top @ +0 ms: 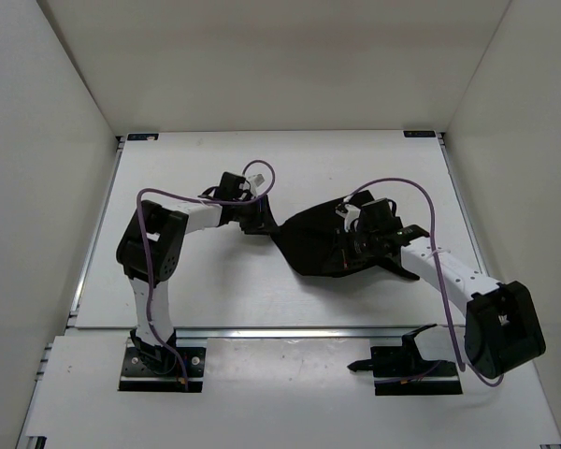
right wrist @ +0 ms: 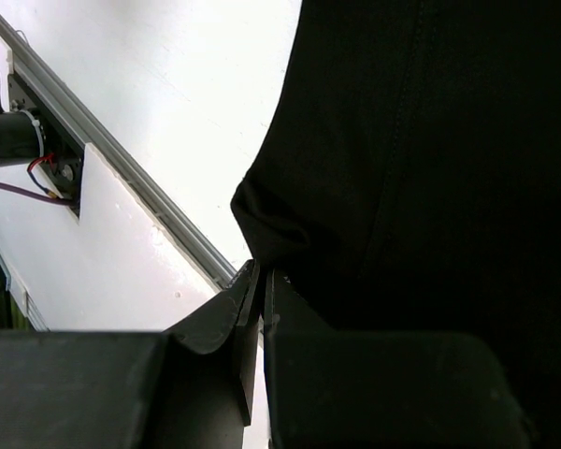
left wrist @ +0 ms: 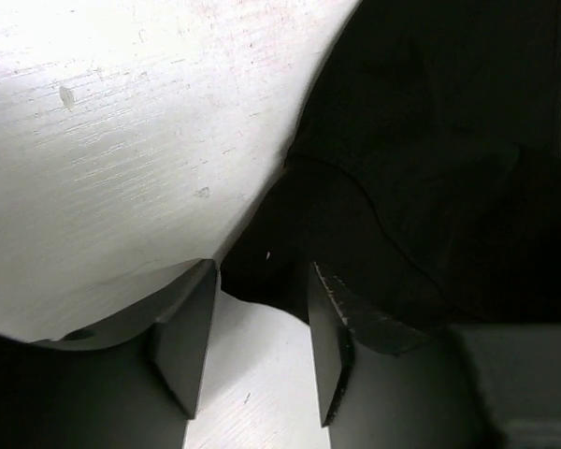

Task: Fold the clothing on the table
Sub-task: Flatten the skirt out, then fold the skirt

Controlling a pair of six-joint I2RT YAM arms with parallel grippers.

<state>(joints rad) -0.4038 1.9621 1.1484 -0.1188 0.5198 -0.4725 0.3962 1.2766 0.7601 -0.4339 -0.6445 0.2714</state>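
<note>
links (top: pixel 150 309): white, tubular | joints (top: pixel 152 245): black, bulky | cables (top: pixel 437 245): purple, looped | grippers (left wrist: pixel 262 269): black, flat-faced fingers | base plates (top: pixel 162 368): black, rectangular

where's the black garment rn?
Top view: the clothing lies right of centre on the table; its left corner sits inside the open left gripper, and the right gripper pinches its lower edge.

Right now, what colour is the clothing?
The clothing is plain black, best seen from the top external view.

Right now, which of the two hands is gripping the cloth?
The right hand, shut on the edge of the cloth. The left hand stands open around a corner, not gripping.
</note>
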